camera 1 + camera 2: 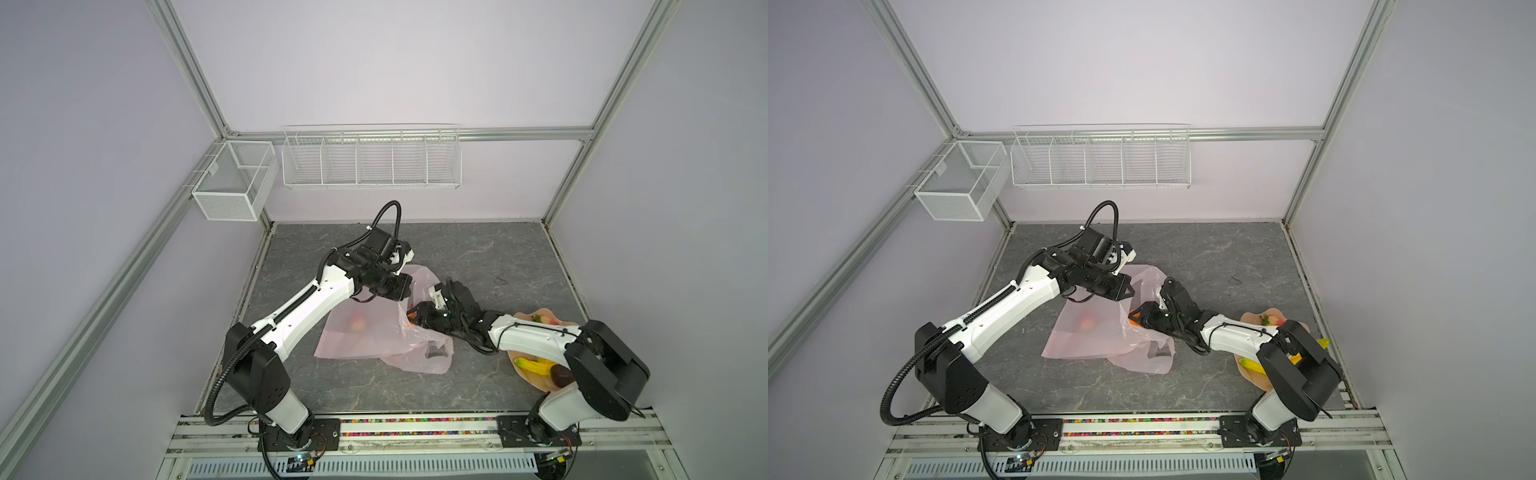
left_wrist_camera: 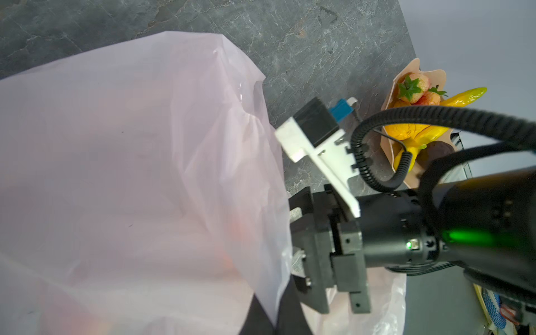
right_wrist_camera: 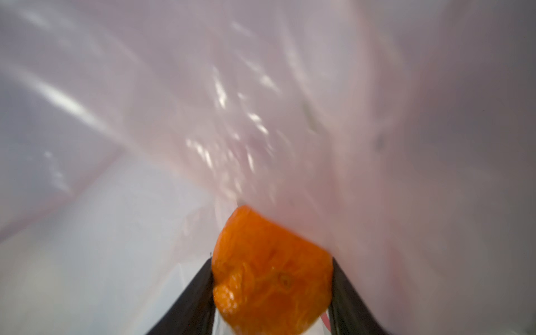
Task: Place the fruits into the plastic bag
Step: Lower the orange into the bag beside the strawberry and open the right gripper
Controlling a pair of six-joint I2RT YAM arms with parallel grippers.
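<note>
Orange (image 3: 272, 275), pinched in the right gripper (image 3: 272, 261), sits in the bag (image 1: 361, 336) clamped by the left gripper (image 1: 408, 291); another fruit (image 1: 357, 323) inside, bananas (image 1: 534, 365) unbagged.

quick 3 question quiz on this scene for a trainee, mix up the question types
1. True or false: the right hand grips the orange between its fingers.
2. Multiple choice: where do the bananas lie? A) on the peach plate B) in the wire basket C) in the right hand
3. Short answer: what is the left hand pinching?
Key: 1 true; 2 A; 3 the plastic bag.
</note>
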